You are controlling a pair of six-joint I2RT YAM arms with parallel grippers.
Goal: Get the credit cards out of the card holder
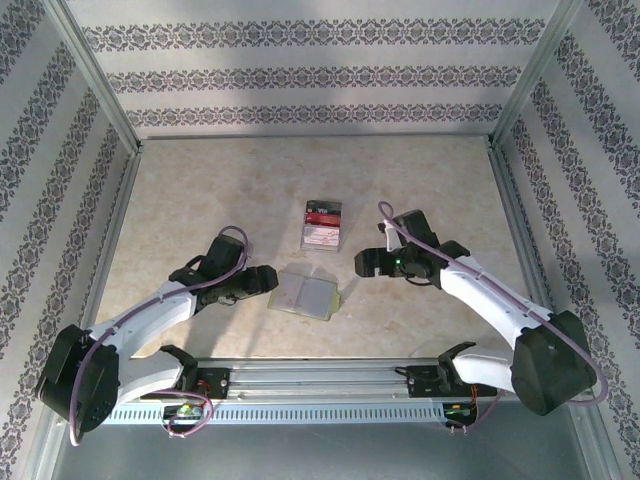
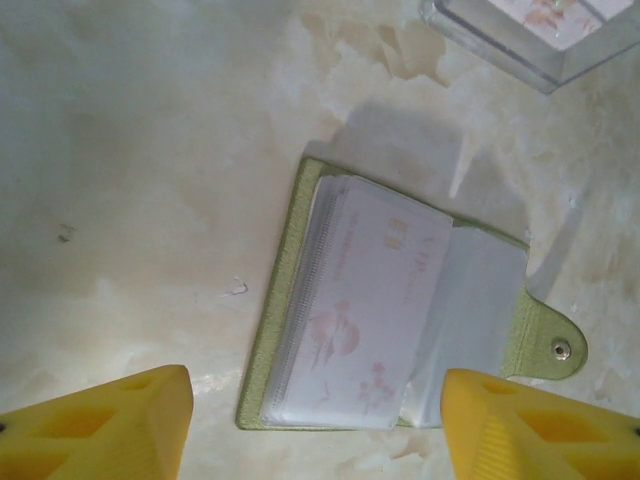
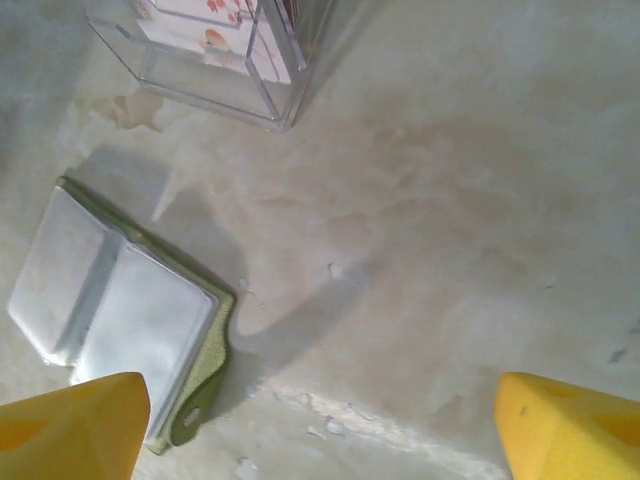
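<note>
The olive-green card holder (image 1: pixel 308 294) lies open and flat on the table between the two arms. In the left wrist view the card holder (image 2: pixel 290 260) shows translucent pockets, and a pale card with faint pink print (image 2: pixel 365 300) sits inside one. Its snap tab (image 2: pixel 548 345) points right. My left gripper (image 1: pixel 266 280) is open just left of the holder, its yellow fingers (image 2: pixel 100 425) spread wide above the near edge. My right gripper (image 1: pixel 366 264) is open to the right of the card holder (image 3: pixel 120 310), over bare table, touching nothing.
A clear plastic tray (image 1: pixel 323 225) with red-and-white contents stands just behind the holder; the tray's corner (image 2: pixel 530 45) and its wall (image 3: pixel 215 60) show in the wrist views. Patterned walls with metal posts enclose the table.
</note>
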